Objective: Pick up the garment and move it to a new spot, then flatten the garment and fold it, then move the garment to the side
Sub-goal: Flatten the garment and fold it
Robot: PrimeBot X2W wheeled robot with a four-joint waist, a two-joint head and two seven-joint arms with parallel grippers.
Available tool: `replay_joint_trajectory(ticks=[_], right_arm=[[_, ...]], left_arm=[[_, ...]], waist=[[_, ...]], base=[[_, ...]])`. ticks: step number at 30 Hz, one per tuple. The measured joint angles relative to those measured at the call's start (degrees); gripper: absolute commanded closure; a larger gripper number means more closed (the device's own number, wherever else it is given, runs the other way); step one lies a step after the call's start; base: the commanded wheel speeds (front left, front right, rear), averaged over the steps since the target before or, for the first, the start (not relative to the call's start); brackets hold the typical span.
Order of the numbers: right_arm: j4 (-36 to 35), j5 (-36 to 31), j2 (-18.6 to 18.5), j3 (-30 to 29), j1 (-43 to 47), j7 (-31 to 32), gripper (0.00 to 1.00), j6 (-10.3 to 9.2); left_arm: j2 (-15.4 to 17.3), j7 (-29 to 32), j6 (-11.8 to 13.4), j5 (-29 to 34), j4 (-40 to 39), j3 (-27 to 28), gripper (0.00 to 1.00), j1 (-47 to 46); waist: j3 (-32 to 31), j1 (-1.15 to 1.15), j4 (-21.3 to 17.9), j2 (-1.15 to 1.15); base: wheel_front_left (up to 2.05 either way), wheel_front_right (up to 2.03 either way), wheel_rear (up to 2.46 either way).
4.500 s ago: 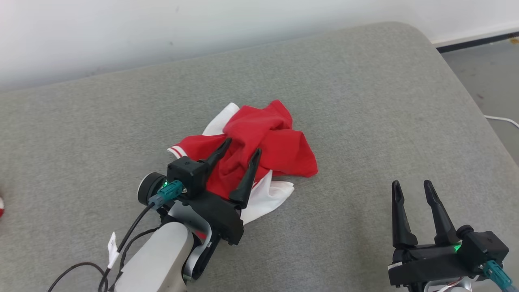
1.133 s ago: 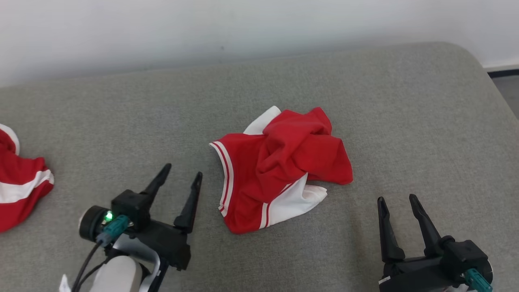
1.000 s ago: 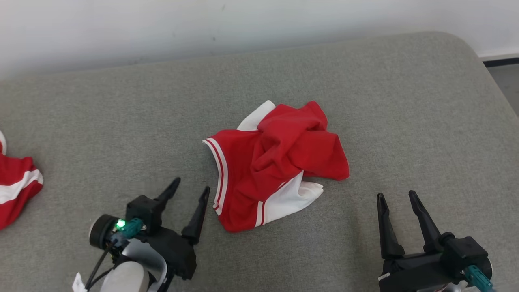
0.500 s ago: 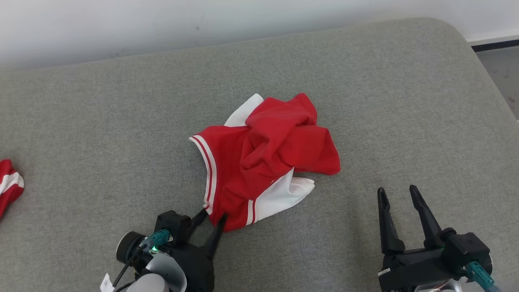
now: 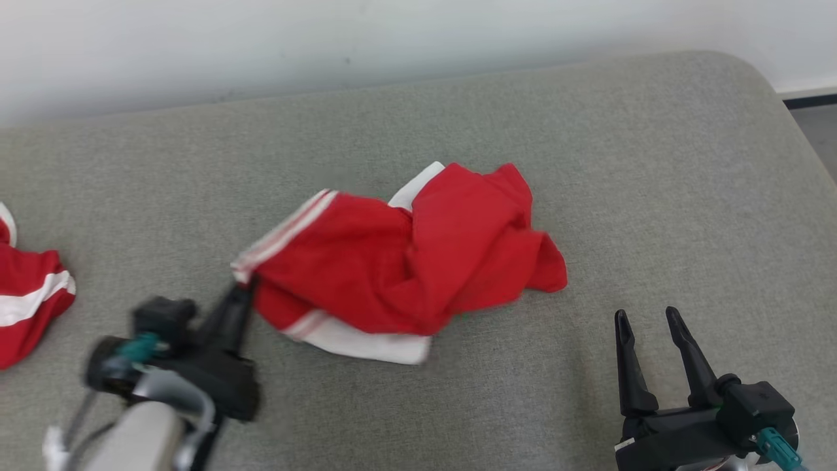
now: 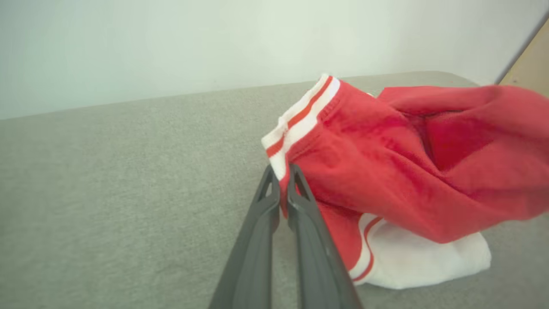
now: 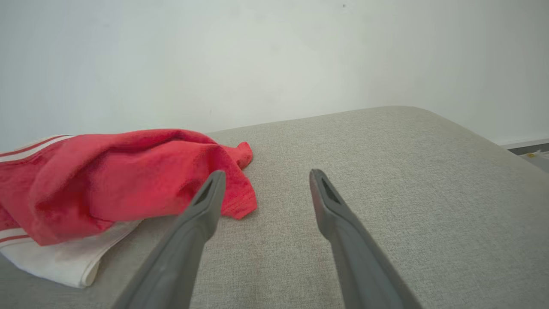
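The garment is a crumpled red piece with white panels and a red-and-white striped hem, lying mid-surface on the grey cushion. My left gripper is shut on the striped hem corner at the garment's left end, and that end is lifted and stretched leftward. In the left wrist view the fingers pinch the hem of the garment. My right gripper stands open at the lower right, apart from the cloth. The right wrist view has that gripper open over bare cushion, the garment to its left.
A second red-and-white garment lies at the far left edge. The grey cushion ends in a rounded corner at the upper right, with floor beyond. A pale wall runs along the back.
My left gripper closed on the striped hem corner and pulled it left, dragging the garment's left side out. The right gripper stayed open. The camera has shifted.
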Motion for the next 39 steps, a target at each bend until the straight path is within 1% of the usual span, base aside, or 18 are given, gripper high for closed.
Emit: replay_joint_trajectory(ticks=[7, 9, 11, 12, 13, 14, 17, 20, 24, 27, 30, 33, 39], right_arm=[[0.43, 0.34, 0.0, 0.51, 0.04, 0.0, 0.0, 0.0], [0.58, 0.34, 0.0, 0.47, 0.04, 0.0, 0.0, 0.0], [0.69, 0.34, 0.0, 0.49, 0.05, 0.0, 0.0, 0.0], [0.76, 0.34, -0.01, 0.48, 0.08, 0.0, 0.0, 0.0], [0.82, 0.33, 0.0, 0.45, 0.1, 0.0, 0.0, 0.0], [0.89, 0.33, 0.0, 0.44, 0.18, 0.0, 0.0, 0.0], [0.97, 0.32, 0.0, 0.35, 0.32, 0.0, 0.0, 0.0], [0.98, 0.13, -0.01, 0.31, 0.52, 0.0, 0.0, 0.0], [1.05, -0.2, 0.0, 0.07, 0.97, 0.0, 0.0, 0.0], [1.14, -0.58, 0.0, 0.08, 1.6, 0.0, 0.0, 0.0], [1.18, -0.62, 0.0, 0.03, 1.78, 0.0, 0.0, 0.0], [1.14, -0.79, 0.01, -0.09, 1.93, 0.0, 0.0, 0.0], [1.01, -0.92, 0.01, -0.21, 2.22, -0.01, 0.0, 0.0]], left_arm=[[7.83, 2.52, 3.37, -1.8, -6.16, 6.41, 1.0, 2.7], [9.12, 3.16, 4.13, -2.9, -7.3, 7.67, 1.0, 3.77], [9.54, 3.56, 4.82, -3.36, -8.12, 8.36, 1.0, 4.94], [9.55, 3.59, 4.89, -3.53, -8.37, 8.47, 0.77, 5.43], [9.54, 3.59, 5.27, -3.57, -8.64, 8.53, 0.02, 5.89], [9.42, 3.46, 5.46, -3.63, -8.78, 8.66, 0.0, 6.26], [8.98, 2.88, 5.8, -3.87, -9.14, 8.59, 0.0, 6.75], [7.83, 0.53, 6.39, -3.82, -10.02, 8.45, 0.0, 7.87], [6.38, -3.13, 7.87, -3.43, -11.82, 9.31, 0.0, 10.1], [5.28, -4.37, 8.46, -2.64, -13.1, 9.92, 0.0, 12.48], [4.08, -4.83, 9.15, -1.22, -15.26, 11.25, 0.0, 14.71], [2.26, -4.97, 9.42, 0.96, -20.09, 14.19, 0.0, 17.01], [-2.12, -5.06, 8.69, 5.25, -25.93, 19.75, 0.0, 22.74]], waist=[[-0.85, 0.0, 0.35, 0.0], [-0.9, 0.0, 0.01, 0.0], [-1.01, 0.0, -0.32, 0.0], [-1.11, 0.0, -0.43, 0.0], [-1.24, 0.0, -0.51, 0.0], [-1.4, 0.0, -0.54, 0.0], [-1.78, 0.0, -0.53, 0.0], [-2.58, 0.0, -0.21, 0.0], [-3.77, 0.0, 0.79, 0.0], [-4.58, -0.01, 1.9, 0.0], [-5.31, -0.01, 3.07, 0.0], [-5.88, -0.01, 4.17, -0.01], [-6.2, -0.01, 5.87, 0.0]], base=[[0.0, 0.0, 0.0], [0.0, 0.0, 0.0], [0.0, 0.0, 0.0], [0.0, 0.0, 0.0], [0.0, 0.0, 0.0], [0.0, 0.0, 0.0], [0.0, 0.0, 0.0], [0.0, 0.0, 0.0], [0.0, 0.0, 0.0], [0.0, 0.0, 0.0], [0.0, 0.0, 0.0], [0.0, 0.0, 0.0], [0.0, 0.0, 0.0]])
